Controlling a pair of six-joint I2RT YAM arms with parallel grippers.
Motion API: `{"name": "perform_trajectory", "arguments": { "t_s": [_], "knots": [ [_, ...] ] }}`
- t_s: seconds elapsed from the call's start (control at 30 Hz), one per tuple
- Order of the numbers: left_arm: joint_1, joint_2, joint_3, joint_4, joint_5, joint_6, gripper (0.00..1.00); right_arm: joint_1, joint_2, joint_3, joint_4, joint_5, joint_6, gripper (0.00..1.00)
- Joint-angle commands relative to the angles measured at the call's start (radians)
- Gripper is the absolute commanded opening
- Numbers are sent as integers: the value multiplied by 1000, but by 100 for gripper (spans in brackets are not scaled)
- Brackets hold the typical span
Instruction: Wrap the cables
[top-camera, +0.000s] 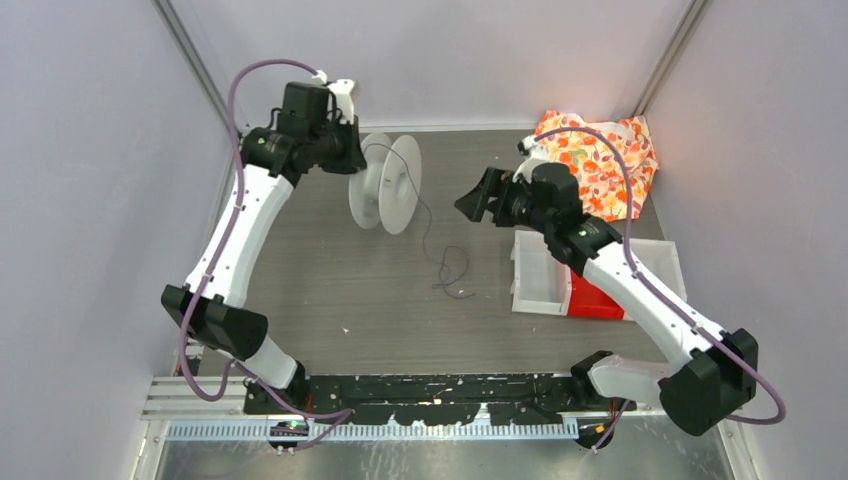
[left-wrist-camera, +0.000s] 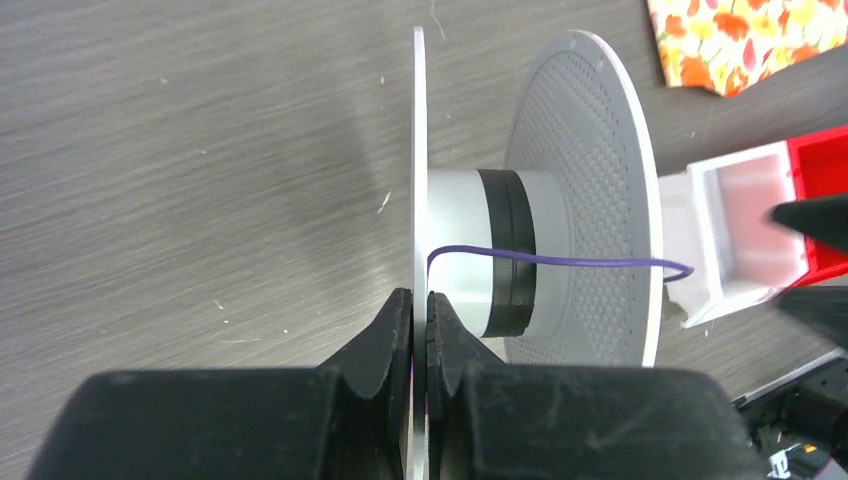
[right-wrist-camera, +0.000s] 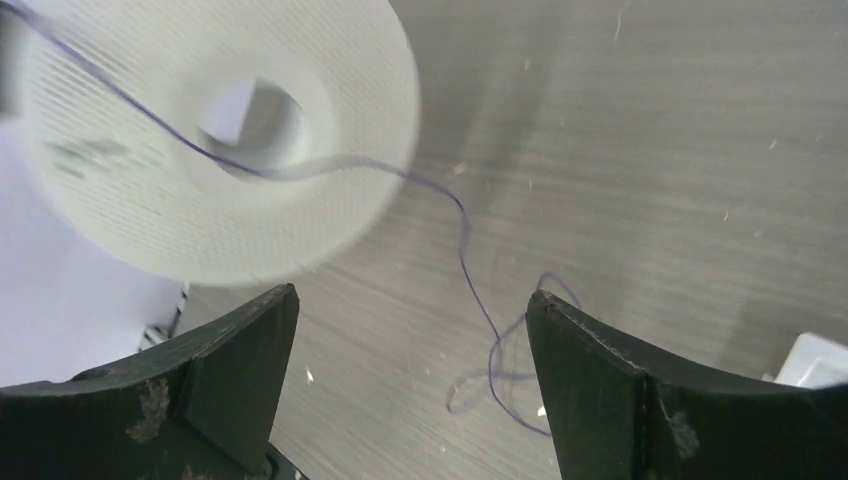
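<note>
The left gripper (left-wrist-camera: 420, 300) clamps the spool (left-wrist-camera: 580, 180) by its flange; the right gripper (right-wrist-camera: 412, 297) gapes empty. The cable (right-wrist-camera: 465, 240) only runs across the spool, its tail loose on the worktop (top-camera: 330, 290).

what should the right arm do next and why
Probably lower the right gripper, open and empty, onto the loose cable lying on the table and close on it. The left gripper is shut on the spool flange, so a turn needs that slack picked up.
</note>
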Motion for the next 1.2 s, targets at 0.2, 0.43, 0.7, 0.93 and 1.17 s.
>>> {"name": "perform_trajectory", "arguments": {
  "t_s": [0.2, 0.43, 0.7, 0.93, 1.17],
  "knots": [
    [19, -47, 213, -123, 88, -96, 0, 130, 123, -264, 302, -32, 28, 84],
    [19, -55, 255, -126, 95, -117, 1, 194, 254, -285, 478, -52, -8, 82],
    [19, -58, 267, -119, 90, -120, 0, 214, 361, -277, 538, -40, 76, 71],
    [19, -66, 271, -114, 76, -123, 0, 224, 430, -264, 559, -49, 136, 45],
    [20, -76, 263, -118, 46, -95, 0, 223, 368, -235, 431, 24, 107, 1]
  ]
}}
